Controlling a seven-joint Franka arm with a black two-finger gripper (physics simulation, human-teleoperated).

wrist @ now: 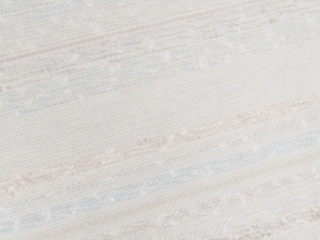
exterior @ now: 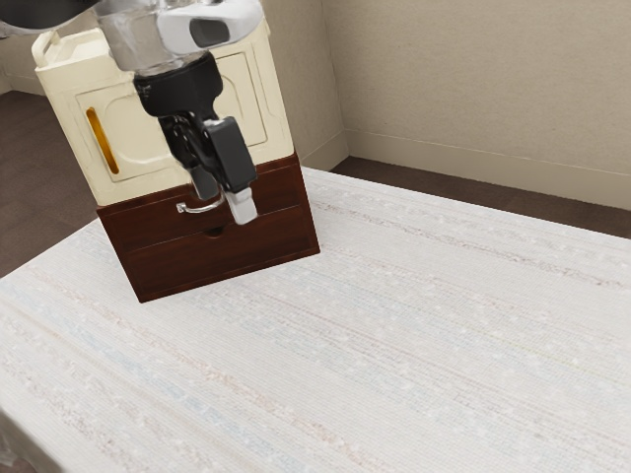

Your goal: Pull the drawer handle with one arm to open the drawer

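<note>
Pale striped cloth (exterior: 394, 335) nearest, also below the hand in wrist view. Gripper (exterior: 226, 205) at the dark wooden drawer unit (exterior: 168, 271), fingers spread, partly covering the metal handle (exterior: 200, 209); contact unclear. Upper drawer (exterior: 148, 231) looks flush. Cream cabinet (exterior: 74, 87) on top, amber strip (exterior: 102, 140), arm (exterior: 148, 34) partly hiding it. Beige wall (exterior: 473, 89) beyond.

Room to pass opens over the cloth (exterior: 414, 345) from 3 round to 7 o'clock, beyond the chest's edges, as you face the exterior view with your gripper (exterior: 224, 202) at the dial's center. The brown chest (exterior: 271, 241) stands behind it, blocking passage that way, its handle (exterior: 185, 208) jutting close at 9. A cream box (exterior: 133, 148) bars 10 to 12; the wall (exterior: 473, 89) rises farther off at 2.
</note>
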